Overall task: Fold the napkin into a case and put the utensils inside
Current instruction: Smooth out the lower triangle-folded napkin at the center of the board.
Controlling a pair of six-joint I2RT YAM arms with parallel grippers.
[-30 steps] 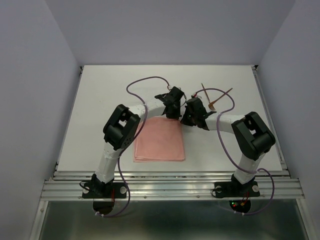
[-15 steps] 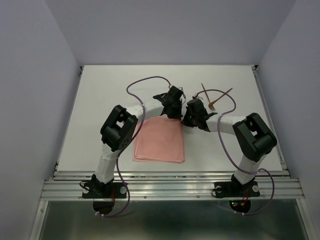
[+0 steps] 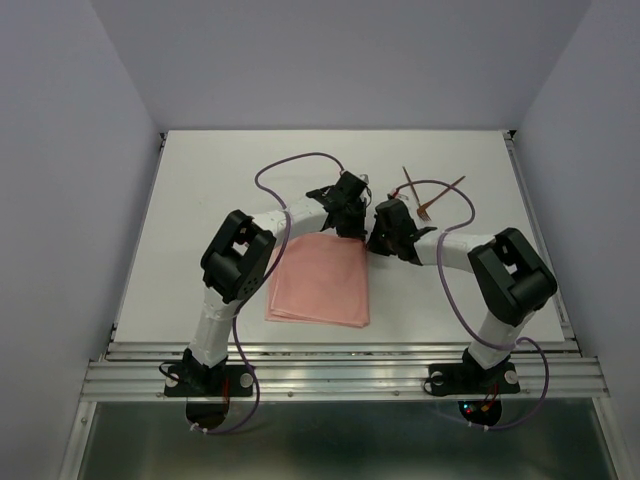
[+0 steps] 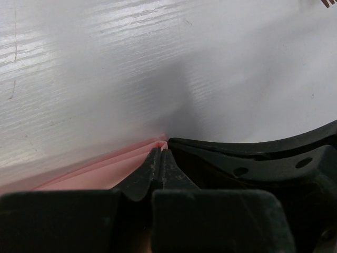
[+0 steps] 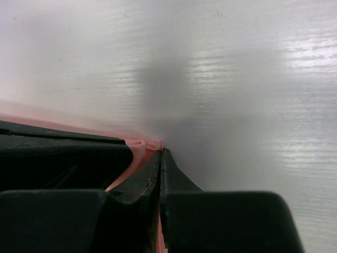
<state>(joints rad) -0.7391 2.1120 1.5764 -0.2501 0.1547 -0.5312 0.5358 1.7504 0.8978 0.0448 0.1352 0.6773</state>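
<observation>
The left gripper [image 4: 160, 152] was clenched, its two black fingers pressed flat together on the layered edge of the thin, salmon-pink cloth napkin [image 3: 318, 285]. In the left wrist view the pink folds ran right into the tips. The right gripper [image 5: 160, 154] was likewise closed tight, with a sliver of the same pink cloth caught at its tips. The two grippers sat just beside each other, each showing as a black bulk in the other's wrist view, and they met at the napkin's far right corner. From above, the napkin lay flat as a folded oblong around the middle of the white table [image 3: 190, 220], with stacked layers showing along its near edge. The utensils [image 3: 428, 194], a reddish-brown fork and another thin utensil crossed over each other, lay on the bare table to the far right of the grippers, apart from the napkin. A purple cable [image 3: 290, 160] looped over the table on the far side of the left arm.
</observation>
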